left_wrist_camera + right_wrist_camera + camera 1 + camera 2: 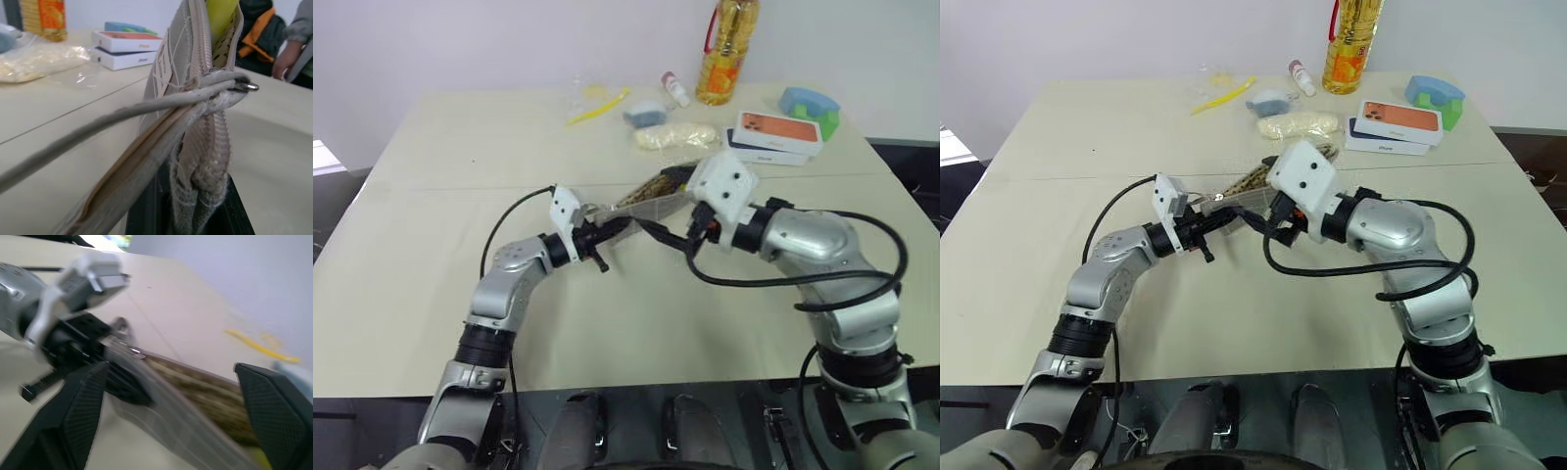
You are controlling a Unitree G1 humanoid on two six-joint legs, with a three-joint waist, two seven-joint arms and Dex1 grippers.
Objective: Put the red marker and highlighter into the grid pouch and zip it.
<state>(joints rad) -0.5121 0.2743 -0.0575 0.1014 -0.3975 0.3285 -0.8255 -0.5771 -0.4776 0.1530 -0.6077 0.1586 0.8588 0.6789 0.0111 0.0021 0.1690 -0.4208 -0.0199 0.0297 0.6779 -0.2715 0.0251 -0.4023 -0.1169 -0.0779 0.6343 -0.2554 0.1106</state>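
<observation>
1. The pouch (641, 201) was up off the table (440, 294), hanging between the two arms over the middle of it.
2. The left gripper (595, 237) was clamped shut on one end of the pouch. In the left wrist view the bunched fabric and zipper tape sat right between its fingers, with the metal zip pull (247, 87) a bit further along.
3. The right gripper (677, 235) had its fingers (271, 406) spread wide, one on each side of the pouch, not pinching anything as far as I could tell.
4. The zip looked open at the far end, with the highlighter (220, 17) poking up yellow inside. I couldn't make out the marker.
5. Handling guess: it's light, soft fabric that crumples and sags wherever it isn't held, so it needs tension to zip. I'd pinch the stiffer zipper seam, not the floppy side.
6. The pull is small and probably slippery, so the right gripper would need a square pinch on it while the left anchors the end.
</observation>
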